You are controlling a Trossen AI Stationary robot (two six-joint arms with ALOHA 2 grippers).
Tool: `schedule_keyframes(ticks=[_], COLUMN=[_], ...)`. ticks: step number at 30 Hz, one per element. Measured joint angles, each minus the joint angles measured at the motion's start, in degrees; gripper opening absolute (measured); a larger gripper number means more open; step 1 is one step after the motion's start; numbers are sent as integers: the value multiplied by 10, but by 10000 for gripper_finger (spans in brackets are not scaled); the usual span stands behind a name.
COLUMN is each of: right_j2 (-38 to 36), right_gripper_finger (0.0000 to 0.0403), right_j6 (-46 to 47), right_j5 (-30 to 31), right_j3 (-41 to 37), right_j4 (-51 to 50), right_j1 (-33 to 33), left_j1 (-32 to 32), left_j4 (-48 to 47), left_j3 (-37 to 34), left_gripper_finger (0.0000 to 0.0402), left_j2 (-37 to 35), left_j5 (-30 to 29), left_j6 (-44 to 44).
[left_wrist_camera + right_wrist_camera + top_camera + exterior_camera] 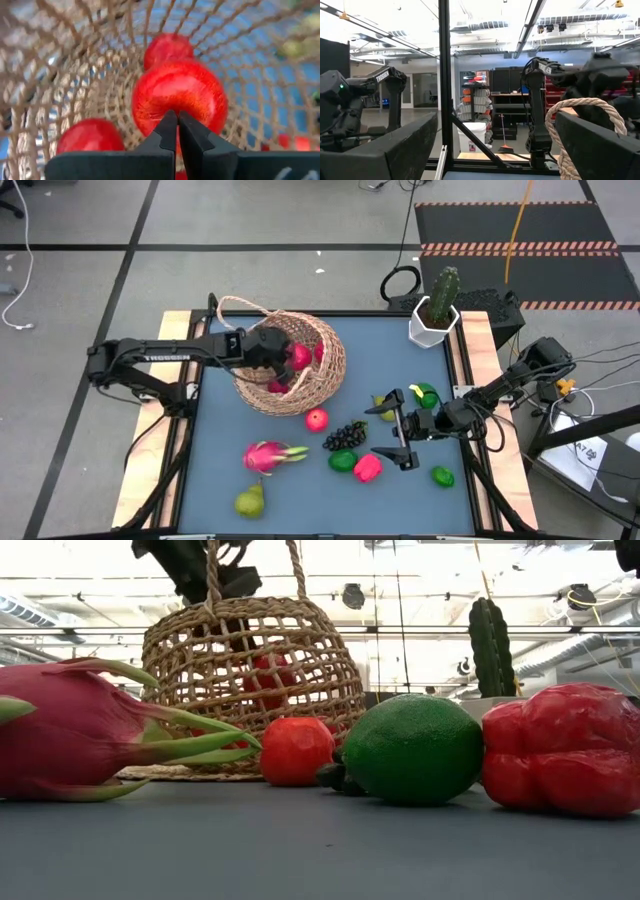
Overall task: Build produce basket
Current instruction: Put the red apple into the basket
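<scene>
The tan wicker basket stands at the table's far left of centre, its mouth tilted toward the left arm. My left gripper reaches in through the mouth, shut, right in front of a red round fruit. Two more red fruits lie inside. My right gripper hovers open near the right edge, holding nothing. On the table lie a dragon fruit, two pears, a red round fruit, grapes, limes and a pink-red fruit. My left gripper has its shut fingertips right at the near face of the red round fruit inside the basket. I cannot tell whether they touch it.
A white pot with a cactus stands at the far right corner. A lime and a pear lie just beyond my right gripper, and another lime lies nearer than it. The basket's loop handle rises over my left arm.
</scene>
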Motion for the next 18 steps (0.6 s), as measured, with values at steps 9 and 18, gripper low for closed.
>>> schedule_keyframes(ticks=[9, 18], right_j2=[0, 0], right_gripper_finger=[398, 398], right_j6=[3, 2], right_j5=[0, 0], right_j3=[0, 0], right_j4=[-8, -8], right_j1=[0, 0], left_j1=[9, 12], left_j4=[16, 20], left_j3=[0, 0], left_gripper_finger=[7, 8], left_j2=[51, 77], left_j5=[9, 13], left_j6=[-7, -5])
